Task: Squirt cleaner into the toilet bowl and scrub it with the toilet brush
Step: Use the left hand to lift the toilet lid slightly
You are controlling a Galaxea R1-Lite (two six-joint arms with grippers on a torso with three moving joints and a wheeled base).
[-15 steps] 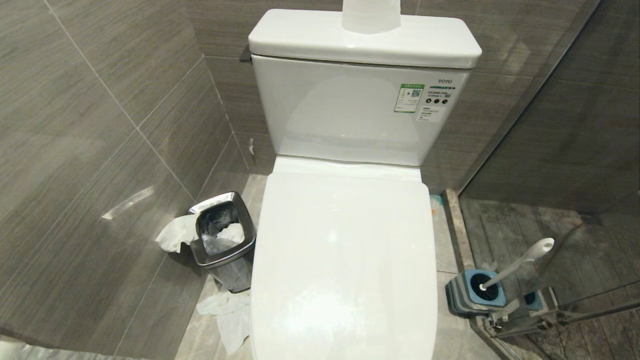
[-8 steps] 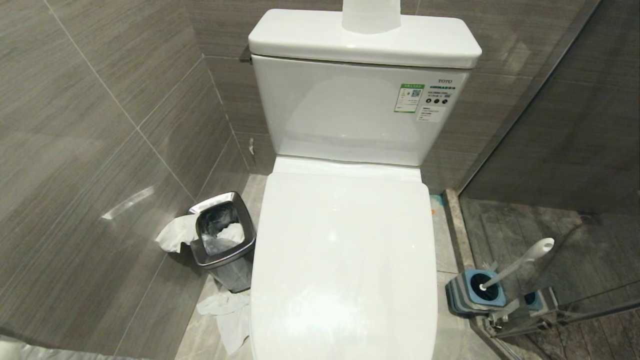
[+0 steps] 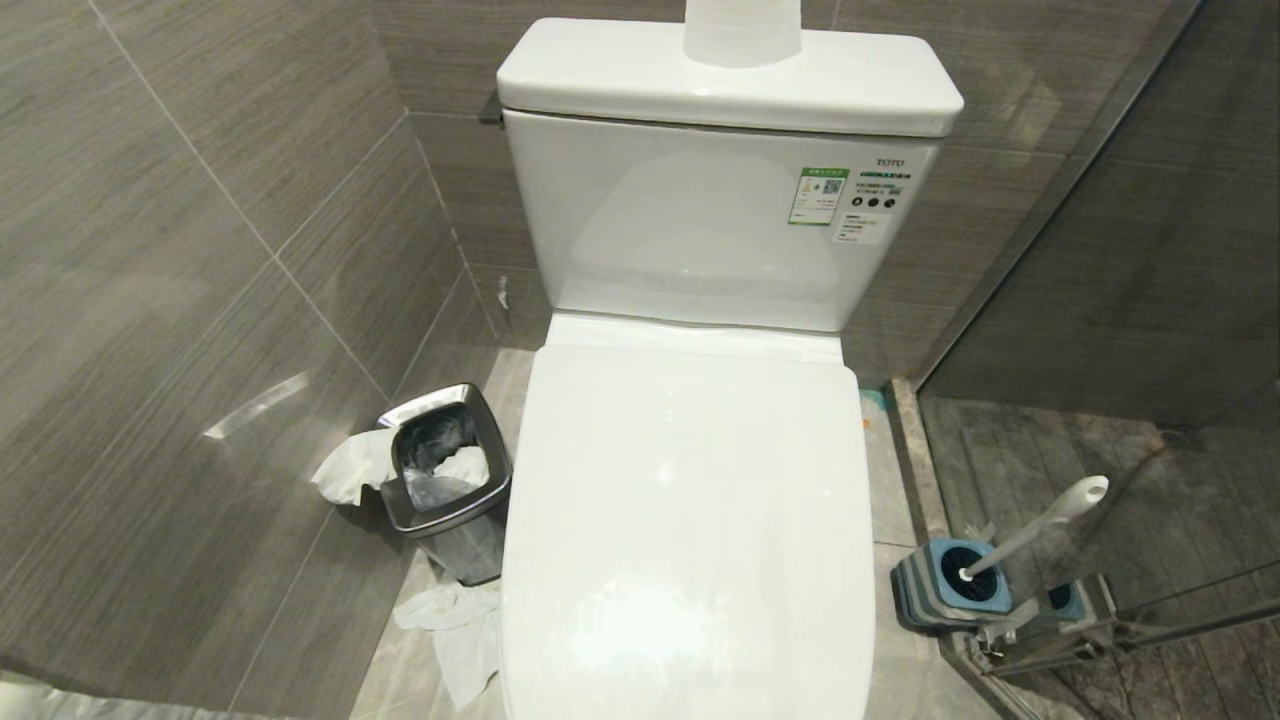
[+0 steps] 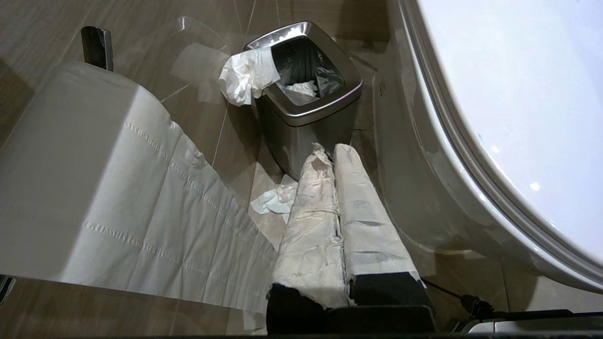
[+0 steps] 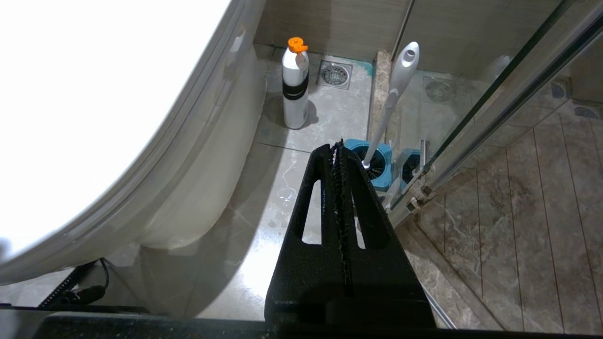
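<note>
A small steel bin [image 3: 445, 482] stands on the floor to the left of the bowl, close against its side; a dark liner shows inside it, with crumpled white tissue [image 3: 352, 466] hanging over its rim on the wall side; more crumpled paper [image 3: 455, 625] lies on the floor tiles in front of the bin; a toilet paper roll [image 4: 89, 188] hangs on a wall holder, a long sheet trailing from it; a glass shower partition [image 3: 1110, 420] closes off the right side; a round floor drain [image 5: 334, 74] sits near the far wall; a squarish blue-and-grey holder [image 3: 950, 585] rests beside the partition.
</note>
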